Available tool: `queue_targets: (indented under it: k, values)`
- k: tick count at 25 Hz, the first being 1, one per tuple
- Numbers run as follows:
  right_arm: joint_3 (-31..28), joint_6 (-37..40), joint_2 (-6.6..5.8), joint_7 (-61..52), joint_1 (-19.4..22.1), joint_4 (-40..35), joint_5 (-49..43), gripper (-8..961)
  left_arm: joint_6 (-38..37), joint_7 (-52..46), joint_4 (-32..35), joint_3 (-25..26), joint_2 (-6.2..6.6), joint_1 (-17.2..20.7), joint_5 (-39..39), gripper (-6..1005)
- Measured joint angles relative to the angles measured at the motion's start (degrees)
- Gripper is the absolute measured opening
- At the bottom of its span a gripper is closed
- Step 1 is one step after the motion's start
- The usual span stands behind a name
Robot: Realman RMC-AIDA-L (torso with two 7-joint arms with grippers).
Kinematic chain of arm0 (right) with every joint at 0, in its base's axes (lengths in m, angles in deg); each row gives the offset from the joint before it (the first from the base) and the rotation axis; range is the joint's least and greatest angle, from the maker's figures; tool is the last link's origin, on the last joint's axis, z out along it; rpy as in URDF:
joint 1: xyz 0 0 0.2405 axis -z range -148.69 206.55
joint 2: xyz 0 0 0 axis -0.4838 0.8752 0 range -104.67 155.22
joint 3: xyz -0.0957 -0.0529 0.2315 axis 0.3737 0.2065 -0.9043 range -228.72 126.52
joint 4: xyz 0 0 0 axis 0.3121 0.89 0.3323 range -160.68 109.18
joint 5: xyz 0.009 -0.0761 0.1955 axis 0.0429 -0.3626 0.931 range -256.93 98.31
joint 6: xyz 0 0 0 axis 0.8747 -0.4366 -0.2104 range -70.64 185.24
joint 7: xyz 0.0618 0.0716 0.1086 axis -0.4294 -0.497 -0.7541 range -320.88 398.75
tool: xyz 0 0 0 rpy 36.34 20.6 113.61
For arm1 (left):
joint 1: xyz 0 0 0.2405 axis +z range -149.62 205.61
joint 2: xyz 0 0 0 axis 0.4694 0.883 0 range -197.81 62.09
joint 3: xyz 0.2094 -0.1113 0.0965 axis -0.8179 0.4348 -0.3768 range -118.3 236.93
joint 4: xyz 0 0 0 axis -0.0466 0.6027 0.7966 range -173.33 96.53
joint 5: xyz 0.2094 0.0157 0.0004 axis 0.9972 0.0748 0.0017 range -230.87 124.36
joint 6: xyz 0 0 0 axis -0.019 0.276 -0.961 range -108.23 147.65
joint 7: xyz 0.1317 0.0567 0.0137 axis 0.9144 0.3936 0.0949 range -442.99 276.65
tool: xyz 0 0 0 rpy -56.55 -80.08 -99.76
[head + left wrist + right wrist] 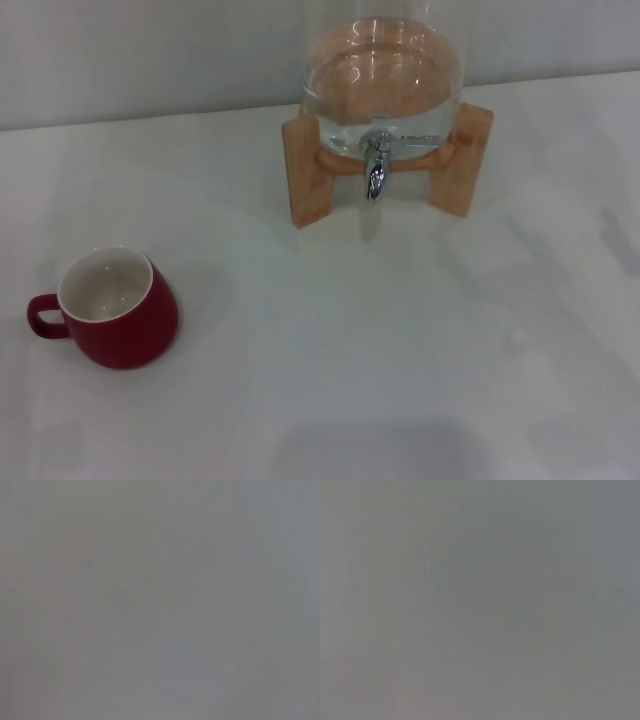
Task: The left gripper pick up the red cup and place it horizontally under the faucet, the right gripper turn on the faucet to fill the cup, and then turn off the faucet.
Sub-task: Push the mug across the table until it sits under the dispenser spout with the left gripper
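Cup [115, 310] is seen upright on the table [400, 340], to the left and well apart from the faucet [376, 168], its handle turned left, so nothing is yet under the spout. Neither gripper is in view; their state cannot be told.

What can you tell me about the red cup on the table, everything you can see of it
The red cup is a squat, rounded mug, glossy dark red outside and cream-white inside, ceramic by the look of it. It widens toward the base, and a small loop handle sticks out on the robot's left side. It stands upright and looks empty, resting on the white table near the robot's left, well away from the faucet. Nothing else touches it, and neither gripper shows in any view.
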Motion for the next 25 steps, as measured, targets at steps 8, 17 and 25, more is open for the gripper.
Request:
queue_targets:
  k: [8,17,25]
  values:
    - [4.0,-4.3,-0.06,-0.3,-1.1,-2.2,-0.3,843,-0.4,0.0,0.0,-0.1,0.01,-0.5,0.2,885]
    - [5.6,-6.2,-0.05,-2.7,-1.1,-3.6,-0.3,843,-2.6,0.2,-0.1,-1.5,0.19,-0.7,1.0,885]
    - [6.0,-5.8,0.04,-2.8,-1.0,-3.4,-0.3,843,-2.2,0.5,0.0,-3.1,0.08,0.4,3.7,884]
